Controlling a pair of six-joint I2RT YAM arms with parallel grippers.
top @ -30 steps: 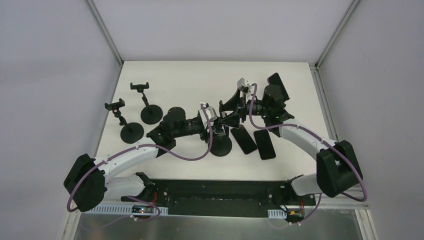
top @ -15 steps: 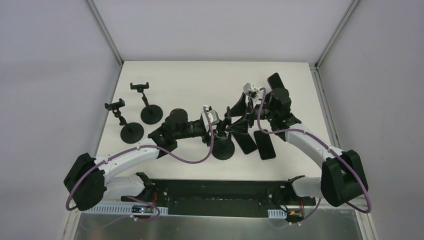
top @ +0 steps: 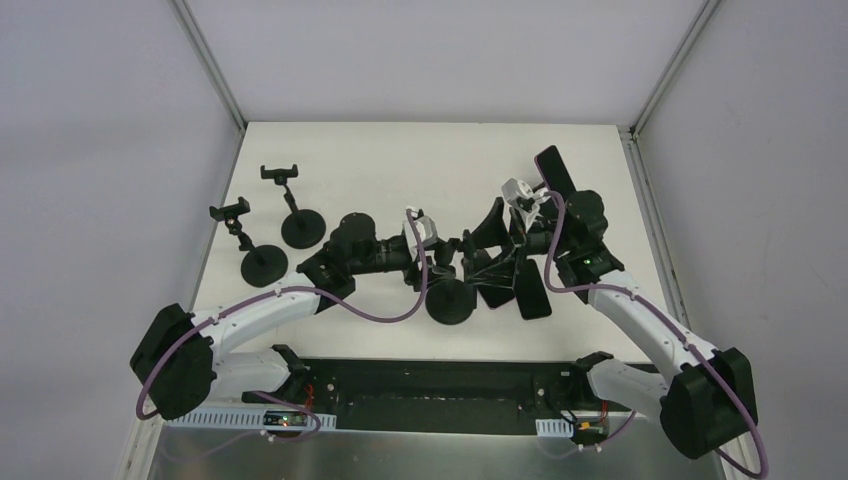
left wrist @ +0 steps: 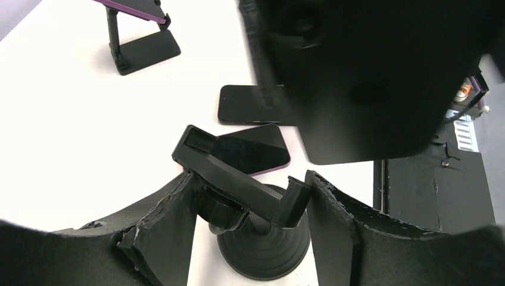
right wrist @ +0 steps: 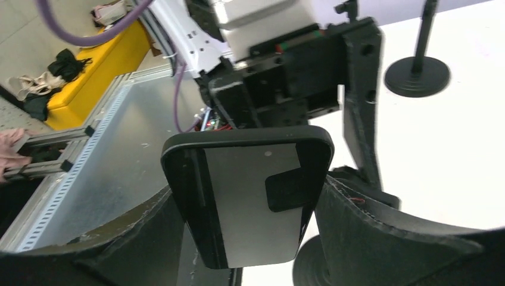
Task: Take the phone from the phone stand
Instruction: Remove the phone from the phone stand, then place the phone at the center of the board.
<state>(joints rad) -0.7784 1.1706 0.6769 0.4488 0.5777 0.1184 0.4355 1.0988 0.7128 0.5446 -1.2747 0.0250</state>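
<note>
**Status.** The phone [right wrist: 238, 179] is out of the phone stand [top: 452, 302]. The right gripper [right wrist: 249, 205] holds it off the table [left wrist: 71, 131], with its jaws clamped on the two long edges, close above and beside the stand. The left gripper [left wrist: 249, 182] is closed on the stand's empty cradle [left wrist: 223, 167], one finger against each end, and appears to be bracing it.

**Risks, as judged from this position.**
1. Slip. The phone's edges are smooth and rounded, and only a narrow strip of each finger bears on them. A quick swing or a slight loosening could drop it.
2. Collision. In the right wrist view, the left arm's wrist housing [right wrist: 286, 65] sits just behind the phone. Any travel that way would strike the glass.
3. Put-down. A near loose phone [left wrist: 256, 152] and a far loose phone [left wrist: 247, 104] lie flat just beside the stand. Lowering the held phone over them would set glass on glass.
4. Toppling. If the left gripper lets go with a sideways drag, the tall stand could tip onto the loose phones.

**Materials and form.**
- The phone is a thin slab with rounded corners, a glossy grey-reflecting face and a black border.
- The stand is matte black plastic, with a round, stepped base [left wrist: 265, 256], a long neck and an angular bar cradle with upturned lips.
- The gripper fingers are coarse matte black with ragged edges.
- The table is smooth and white.
</note>
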